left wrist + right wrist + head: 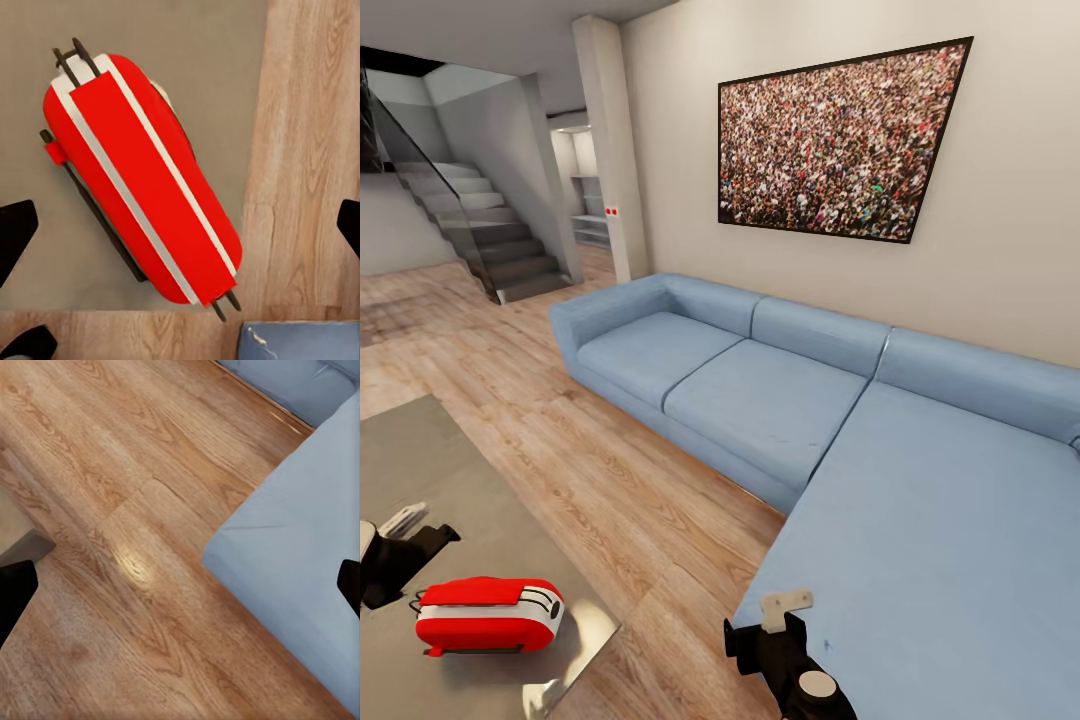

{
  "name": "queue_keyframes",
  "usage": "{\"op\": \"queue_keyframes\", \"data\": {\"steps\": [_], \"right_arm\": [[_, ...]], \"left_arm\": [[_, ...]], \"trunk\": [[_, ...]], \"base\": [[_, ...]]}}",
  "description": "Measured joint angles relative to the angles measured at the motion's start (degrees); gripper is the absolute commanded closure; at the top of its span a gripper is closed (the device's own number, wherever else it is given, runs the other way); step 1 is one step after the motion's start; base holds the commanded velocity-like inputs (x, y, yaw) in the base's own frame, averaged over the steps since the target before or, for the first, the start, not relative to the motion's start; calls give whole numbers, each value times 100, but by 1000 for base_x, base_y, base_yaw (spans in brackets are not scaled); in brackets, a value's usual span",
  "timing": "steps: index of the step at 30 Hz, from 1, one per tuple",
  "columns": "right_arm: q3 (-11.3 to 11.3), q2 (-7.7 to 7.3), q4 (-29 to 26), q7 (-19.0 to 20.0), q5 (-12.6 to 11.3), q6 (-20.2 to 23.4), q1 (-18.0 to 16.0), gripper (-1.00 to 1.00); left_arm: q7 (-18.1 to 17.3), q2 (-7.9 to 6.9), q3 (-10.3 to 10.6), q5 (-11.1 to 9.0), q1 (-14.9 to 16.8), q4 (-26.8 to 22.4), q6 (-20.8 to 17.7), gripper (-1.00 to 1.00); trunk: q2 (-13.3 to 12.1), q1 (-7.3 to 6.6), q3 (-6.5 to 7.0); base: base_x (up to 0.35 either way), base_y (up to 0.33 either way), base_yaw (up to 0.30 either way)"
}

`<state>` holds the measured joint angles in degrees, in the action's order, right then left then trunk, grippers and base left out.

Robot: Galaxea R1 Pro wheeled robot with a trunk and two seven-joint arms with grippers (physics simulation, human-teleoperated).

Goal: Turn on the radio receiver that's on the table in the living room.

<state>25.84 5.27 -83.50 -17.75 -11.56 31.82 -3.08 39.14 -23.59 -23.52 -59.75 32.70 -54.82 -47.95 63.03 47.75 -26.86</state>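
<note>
Head view: the radio (488, 614) lies on the grey table (420, 470) near its corner, beside the wood floor (610, 480). The left hand (405, 545) hovers just beside it; the right hand (785, 612) hangs in front of the blue sofa (920, 500).

Left wrist view: radio (142, 176) below, fingers (15, 232) spread wide, apparently clear of it.

Right wrist view: fingers (15, 589) apart over floor (112, 510) and sofa edge (292, 547).

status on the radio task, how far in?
Approach looks done: the radio receiver lies on the grey table by the sofa. In hand: the left gripper hangs open above it, not touching. Right gripper sits over the floor. Left: pressing it on.
</note>
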Motion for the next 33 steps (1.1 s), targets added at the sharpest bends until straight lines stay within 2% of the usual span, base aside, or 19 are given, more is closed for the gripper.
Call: {"op": "queue_keyframes", "data": {"steps": [4,7,13,33], "right_arm": [[0,0,0,0,-4,0,0,-100],[0,0,15,0,-3,0,0,-100],[0,0,34,4,4,0,0,-100],[0,44,44,4,4,0,0,-100]], "left_arm": [[-15,-177,-45,-5,3,72,-4,-100],[-19,-230,-52,-10,23,92,-10,-100],[-22,-211,-48,-19,93,225,-4,-100],[-98,-191,-18,-36,97,207,-63,-100]], "trunk": [[0,0,0],[0,0,0],[0,0,0],[0,0,0]], "base": [[0,0,0],[0,0,0],[0,0,0],[-9,0,0]]}}
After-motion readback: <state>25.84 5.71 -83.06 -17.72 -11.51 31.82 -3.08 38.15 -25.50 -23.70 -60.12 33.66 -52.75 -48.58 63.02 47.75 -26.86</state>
